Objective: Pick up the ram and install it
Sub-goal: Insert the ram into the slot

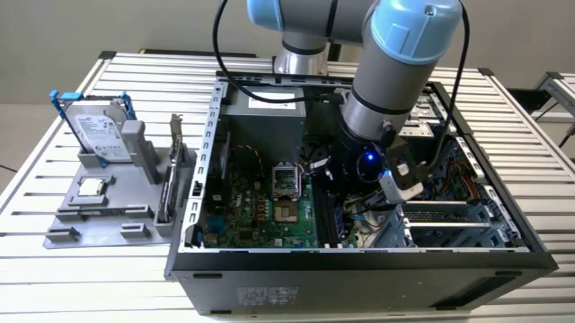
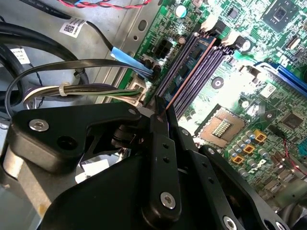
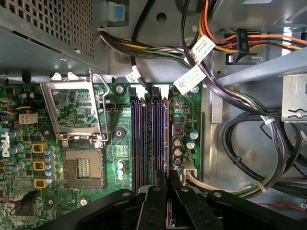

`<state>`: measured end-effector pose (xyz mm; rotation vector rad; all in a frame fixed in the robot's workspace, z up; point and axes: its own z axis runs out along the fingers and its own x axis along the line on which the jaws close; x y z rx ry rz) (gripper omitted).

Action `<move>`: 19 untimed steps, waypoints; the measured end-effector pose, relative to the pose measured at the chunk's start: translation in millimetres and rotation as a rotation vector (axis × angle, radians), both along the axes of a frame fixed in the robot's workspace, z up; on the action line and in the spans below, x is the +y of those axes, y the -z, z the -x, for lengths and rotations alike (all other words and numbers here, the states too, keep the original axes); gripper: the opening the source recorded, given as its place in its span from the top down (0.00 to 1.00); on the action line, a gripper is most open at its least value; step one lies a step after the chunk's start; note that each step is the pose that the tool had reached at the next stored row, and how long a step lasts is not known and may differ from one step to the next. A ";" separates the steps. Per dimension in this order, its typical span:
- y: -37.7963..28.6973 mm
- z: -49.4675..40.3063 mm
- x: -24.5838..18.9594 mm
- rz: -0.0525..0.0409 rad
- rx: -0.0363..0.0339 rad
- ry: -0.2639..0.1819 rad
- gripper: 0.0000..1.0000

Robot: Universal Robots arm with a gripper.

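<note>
In both wrist views I see the ram edge-on: a thin dark stick with a copper-coloured edge [image 2: 192, 72], standing along the memory slots [image 3: 148, 139] of the green motherboard [image 2: 268, 96]. My gripper [image 2: 162, 114] is shut on the ram's middle, its black fingers [image 3: 156, 201] pressed against both faces. In the first wrist view the ram [image 3: 167, 143] lines up with the slot nearest the capacitors; I cannot tell whether it is seated. In the exterior view my arm [image 1: 395, 81] reaches down into the open computer case [image 1: 359, 259].
The open CPU socket [image 3: 84, 167] and its raised metal lid [image 3: 72, 112] lie beside the slots. Cable bundles [image 3: 249, 143] crowd the other side. Outside the case, a grey fixture [image 1: 117, 208] holds a silver hard drive in a blue frame [image 1: 97, 131] and a bracketed card [image 1: 172, 171].
</note>
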<state>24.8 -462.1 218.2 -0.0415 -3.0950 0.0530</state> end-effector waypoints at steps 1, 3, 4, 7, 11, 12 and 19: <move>0.1 0.1 0.0 0.0000 0.0000 -0.001 1.00; 0.4 0.1 0.0 -0.0001 0.0000 -0.001 1.00; 0.5 0.1 0.0 -0.0002 0.0000 -0.001 1.00; 0.6 0.2 0.0 -0.0002 0.0009 -0.001 1.00; 0.6 0.1 0.0 -0.0005 0.0024 -0.001 1.00; 0.6 0.1 -0.3 -0.0003 0.0029 -0.001 1.00; 0.8 0.2 -1.4 -0.0002 0.0053 -0.001 1.00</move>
